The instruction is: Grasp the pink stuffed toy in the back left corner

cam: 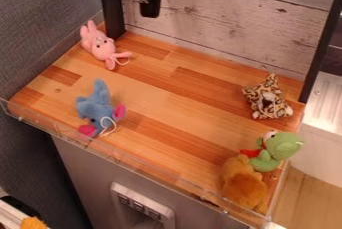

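Centrally to this scene, the pink plush toy (102, 46) lies at the far left corner of the wooden work surface (157, 90), its long ears pointing toward that corner and a thin white loop of string beside its lower end. The black gripper (150, 14), nearest to this toy, hangs above and to the right of it in the view, in front of the pale plank backboard (227, 23) and apart from the toy; whether it is open or closed cannot be told. Nearer the front, on the left, lies a blue plush toy (97, 104) with two pink parts and a white string loop of its own. Across the surface, toward the far right corner, is a spotted plush toy (267, 99), brown and cream with dark markings. In front of it, by the right edge, a green plush toy (270, 155) with a red patch touches an orange-brown plush toy (244, 183), which occupies the near right corner. A clear rim (133, 164) borders the front of the surface. Black posts (111, 5) flank the backboard; a grey textured partition (47, 18) stands at the left, and a white ribbed object (324, 103) lies beyond the right edge.
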`<action>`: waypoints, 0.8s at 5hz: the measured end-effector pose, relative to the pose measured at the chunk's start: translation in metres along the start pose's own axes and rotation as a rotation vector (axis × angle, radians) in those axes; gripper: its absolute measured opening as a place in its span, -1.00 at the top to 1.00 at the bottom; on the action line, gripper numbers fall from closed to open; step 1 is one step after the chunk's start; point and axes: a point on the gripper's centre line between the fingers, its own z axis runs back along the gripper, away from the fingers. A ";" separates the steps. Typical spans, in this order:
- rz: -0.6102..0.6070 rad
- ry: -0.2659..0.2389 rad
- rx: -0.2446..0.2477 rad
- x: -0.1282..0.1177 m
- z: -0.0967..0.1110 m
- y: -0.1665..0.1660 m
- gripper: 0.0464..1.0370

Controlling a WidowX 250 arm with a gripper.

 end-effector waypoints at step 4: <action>0.351 -0.006 -0.008 -0.061 -0.023 -0.017 -0.58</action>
